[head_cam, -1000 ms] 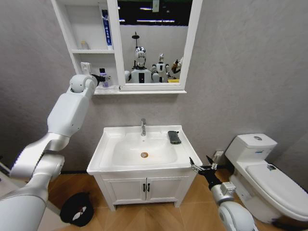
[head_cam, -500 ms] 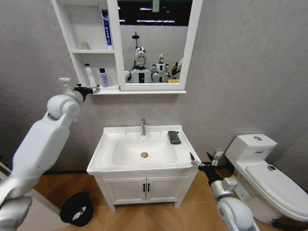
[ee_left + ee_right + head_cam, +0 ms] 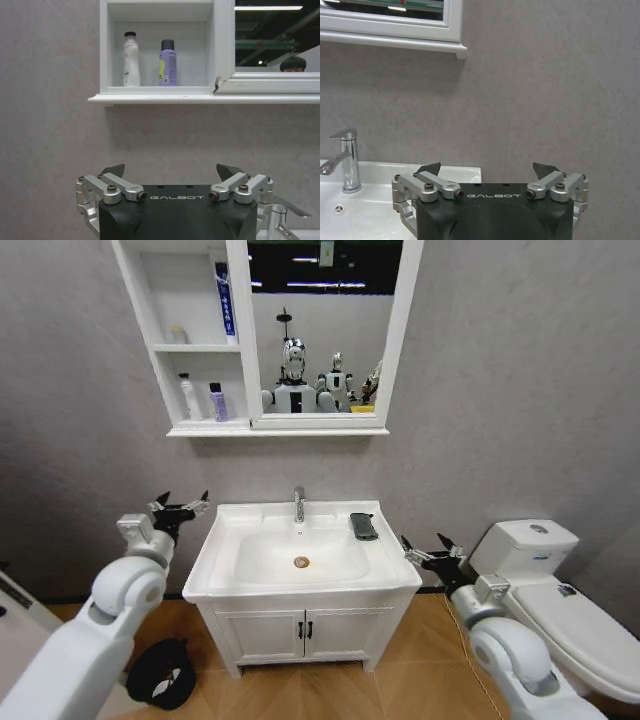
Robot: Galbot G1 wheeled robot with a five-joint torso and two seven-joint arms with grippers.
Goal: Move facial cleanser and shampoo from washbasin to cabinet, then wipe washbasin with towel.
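Note:
On the lowest shelf of the white cabinet (image 3: 168, 360) the white facial cleanser (image 3: 187, 397) stands upright beside the purple shampoo (image 3: 217, 401). From the left wrist view the facial cleanser (image 3: 131, 59) and shampoo (image 3: 168, 62) sit side by side above the shelf edge (image 3: 150, 98). My left gripper (image 3: 183, 506) hangs open and empty just left of the washbasin (image 3: 215, 540). The dark towel (image 3: 363, 526) lies folded on the basin's back right corner. Off the basin's right edge my right gripper (image 3: 422, 548) is open, facing the wall (image 3: 486, 169).
A chrome tap (image 3: 298, 503) rises at the basin's back. A white toilet (image 3: 560, 610) stands to the right. Below the basin is a two-door cupboard (image 3: 300, 632); a black object (image 3: 160, 672) lies on the floor at left. A blue-and-white tube (image 3: 226, 302) is on the top shelf.
My left arm has left the cabinet shelf and dropped to the washbasin's left side, leaving the shampoo standing beside the facial cleanser. My right gripper has risen slightly.

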